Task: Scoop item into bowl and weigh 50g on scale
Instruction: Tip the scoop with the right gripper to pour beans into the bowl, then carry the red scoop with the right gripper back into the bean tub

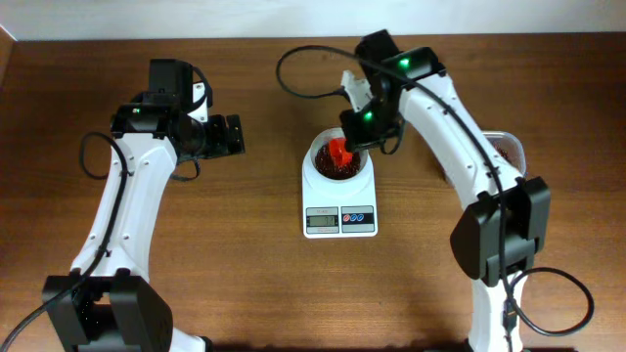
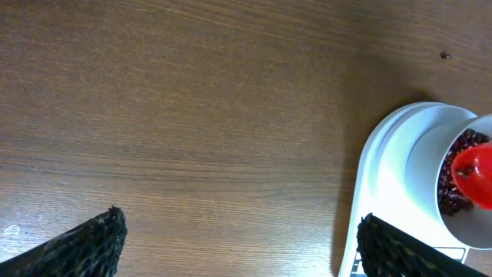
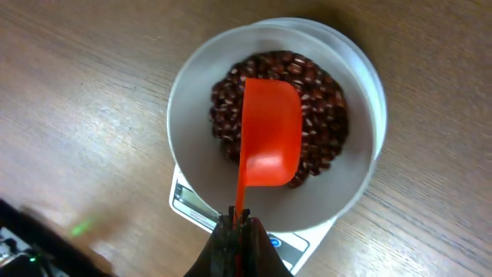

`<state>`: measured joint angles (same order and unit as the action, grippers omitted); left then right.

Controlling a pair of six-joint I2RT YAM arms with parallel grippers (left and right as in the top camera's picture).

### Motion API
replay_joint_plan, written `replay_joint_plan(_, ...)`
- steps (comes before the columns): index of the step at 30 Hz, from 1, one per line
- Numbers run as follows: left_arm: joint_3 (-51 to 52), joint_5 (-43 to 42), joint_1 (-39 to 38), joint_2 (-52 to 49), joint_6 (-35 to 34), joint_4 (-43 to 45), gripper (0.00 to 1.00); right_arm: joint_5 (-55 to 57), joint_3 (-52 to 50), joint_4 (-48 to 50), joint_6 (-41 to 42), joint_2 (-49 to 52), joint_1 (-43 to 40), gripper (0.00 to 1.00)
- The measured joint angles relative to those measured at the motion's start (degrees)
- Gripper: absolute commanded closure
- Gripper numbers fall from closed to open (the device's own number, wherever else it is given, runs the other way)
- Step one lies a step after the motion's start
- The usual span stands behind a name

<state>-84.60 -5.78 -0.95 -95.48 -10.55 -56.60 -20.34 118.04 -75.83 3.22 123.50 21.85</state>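
The white bowl stands on the white scale at the table's middle and holds a heap of dark red-brown beans. My right gripper is shut on the handle of a red scoop, whose bowl is turned over above the beans. The scoop also shows in the overhead view. The right gripper hovers over the bowl. My left gripper is open and empty over bare wood, left of the scale. The bowl shows at the left wrist view's right edge.
A clear plastic tub with more beans sits at the right, mostly hidden behind my right arm. A loose bean lies on the wood behind the scale. A black cable loops above the bowl.
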Motion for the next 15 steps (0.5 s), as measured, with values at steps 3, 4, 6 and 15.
replay_joint_plan(3, 0.00, 0.00, 0.00, 0.00, 0.00, 0.00, 0.01, -4.90, 0.00, -0.24, -0.02, 0.00, -2.89, 0.96)
replay_joint_plan(4, 0.00, 0.00, 0.00, 0.00, 0.00, 0.00, 0.01, -6.73, 0.02, -0.28, -0.04, 0.00, -3.74, 0.96)
replay_joint_plan(6, 0.00, 0.00, 0.00, 0.00, 0.00, 0.00, 0.01, -11.34, 0.00, -0.37, -0.04, 0.00, -5.90, 0.96)
replay_joint_plan(15, 0.00, 0.00, 0.00, 0.00, 0.00, 0.00, 0.01, -18.43, 0.02, -0.37, -1.99, 0.00, -8.41, 0.96)
